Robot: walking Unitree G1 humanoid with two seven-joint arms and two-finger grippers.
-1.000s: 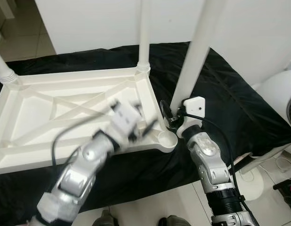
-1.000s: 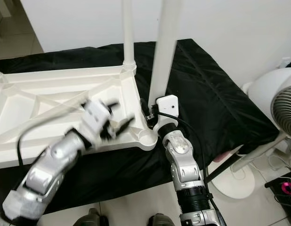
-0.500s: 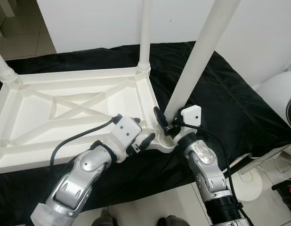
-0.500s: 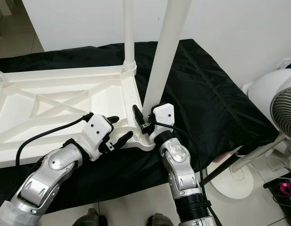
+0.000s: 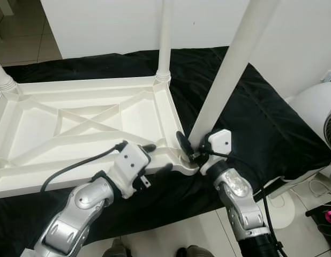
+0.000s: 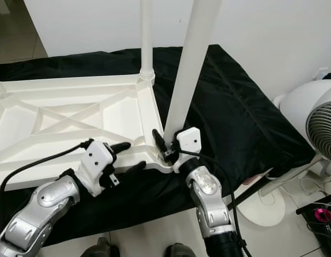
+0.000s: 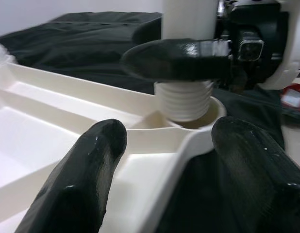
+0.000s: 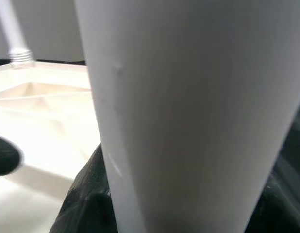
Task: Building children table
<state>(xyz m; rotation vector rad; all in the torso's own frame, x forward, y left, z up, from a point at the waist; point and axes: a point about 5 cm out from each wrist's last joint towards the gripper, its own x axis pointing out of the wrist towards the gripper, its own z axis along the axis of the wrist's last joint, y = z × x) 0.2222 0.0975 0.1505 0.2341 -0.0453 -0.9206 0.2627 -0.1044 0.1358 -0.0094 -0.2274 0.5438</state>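
Note:
The white children's table [image 5: 74,85] lies upside down on a black cloth [image 5: 246,107]. One leg [image 5: 164,37] stands screwed into its far right corner, another [image 5: 2,80] at the far left. My right gripper [image 5: 193,145] is shut on a third leg [image 5: 230,69] just above its base, and the leg leans to the right. Its threaded end [image 7: 183,99] is held just over the near right corner socket [image 7: 210,114]. My left gripper [image 5: 156,157] is open and straddles the table's near rim beside that corner, with one finger [image 7: 87,170] over the inside and one finger [image 7: 257,160] outside.
A white fan [image 5: 321,118] stands to the right, off the cloth's edge. A white wall [image 5: 112,27] rises behind the cloth. Tiled floor [image 5: 165,235] lies below the cloth's near edge.
My left gripper came down from over the table and settled open around the near rim. My right gripper brought the leg's base from beside the corner to just over the socket, and the leg tilted further right.

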